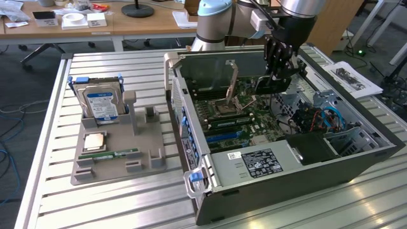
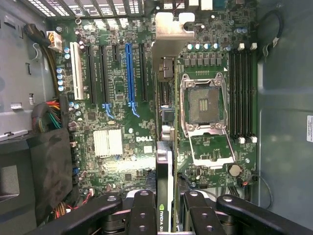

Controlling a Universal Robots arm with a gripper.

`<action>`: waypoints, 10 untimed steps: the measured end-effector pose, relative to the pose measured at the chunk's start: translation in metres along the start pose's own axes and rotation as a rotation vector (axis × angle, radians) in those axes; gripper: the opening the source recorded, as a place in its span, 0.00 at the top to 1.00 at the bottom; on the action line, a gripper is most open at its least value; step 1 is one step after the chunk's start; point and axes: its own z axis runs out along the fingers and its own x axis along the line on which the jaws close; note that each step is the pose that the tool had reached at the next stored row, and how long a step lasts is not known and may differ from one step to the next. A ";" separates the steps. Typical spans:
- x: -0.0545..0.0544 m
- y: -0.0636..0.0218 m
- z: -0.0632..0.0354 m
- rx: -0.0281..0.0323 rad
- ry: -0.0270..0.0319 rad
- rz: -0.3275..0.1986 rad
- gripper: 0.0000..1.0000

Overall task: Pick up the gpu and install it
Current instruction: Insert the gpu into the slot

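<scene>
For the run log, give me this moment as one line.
task: install gpu | jaws: shut on gpu | gpu: edge-on above motherboard, not seated | case: open | hard drive: upright, outside case

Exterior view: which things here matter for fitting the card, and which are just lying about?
In the job: gpu, held by the gripper over the motherboard in the open computer case.
Lying about: hard drive, memory stick and square chip on the grey tray; papers beside the case.
</scene>
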 end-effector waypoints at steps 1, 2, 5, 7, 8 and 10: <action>0.000 0.0000 0.0000 0.0000 0.0000 0.000 0.73; 0.000 0.0000 0.0000 0.0000 0.0000 0.000 0.73; 0.000 0.0000 0.0000 0.0000 0.0000 0.000 0.73; 0.000 0.0000 0.0000 0.0000 0.0000 0.000 0.73; 0.000 0.0000 0.0000 0.0000 0.0000 0.000 0.73; 0.000 0.0014 0.0000 0.0001 0.0000 0.000 0.73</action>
